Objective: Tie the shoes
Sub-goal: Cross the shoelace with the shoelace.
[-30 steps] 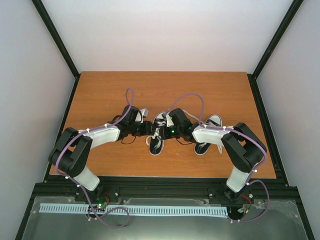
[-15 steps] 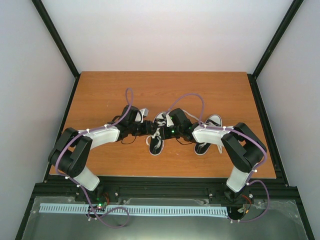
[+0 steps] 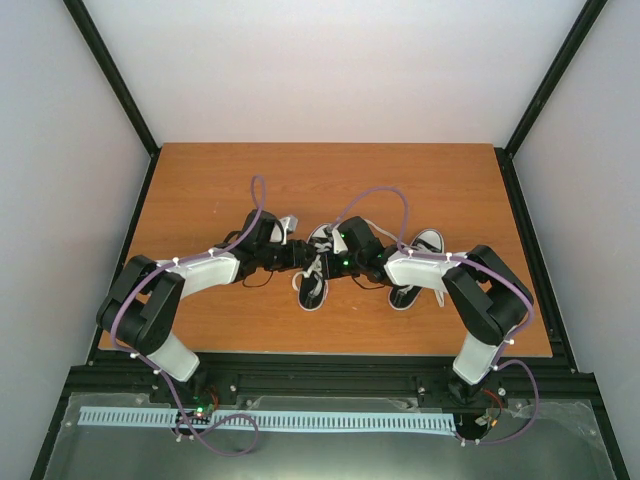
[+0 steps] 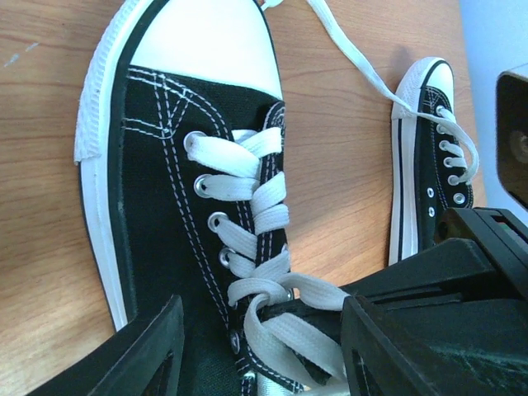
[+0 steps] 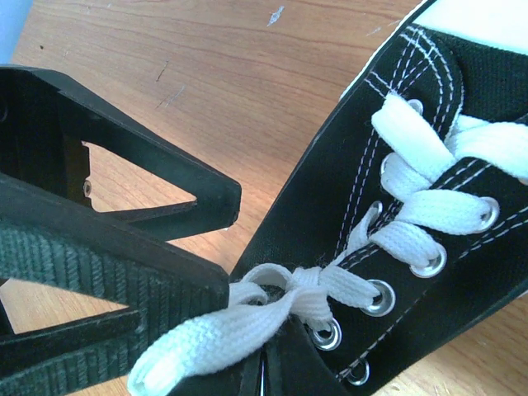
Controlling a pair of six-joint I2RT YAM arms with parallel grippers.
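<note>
White laces (image 4: 260, 206) on the shoe (image 4: 157, 206) mid tabletop (image 3: 200, 180) may slacken: my left gripper (image 4: 260, 318) gapes half-open and empty, my right gripper (image 4: 367, 289) clamped shut.

Top external: high past the 6 o'clock edge of the desk (image 3: 420, 180), looking down toward 12, whole surface in frame. Left wrist: close over the middle shoe (image 4: 157, 206), toe at 12. Right wrist: closer, on the same laces (image 5: 421, 206), which both wrist views share.

wooden table (image 3: 330, 170), white walls (image 3: 340, 60), black frame (image 3: 108, 72)
</note>
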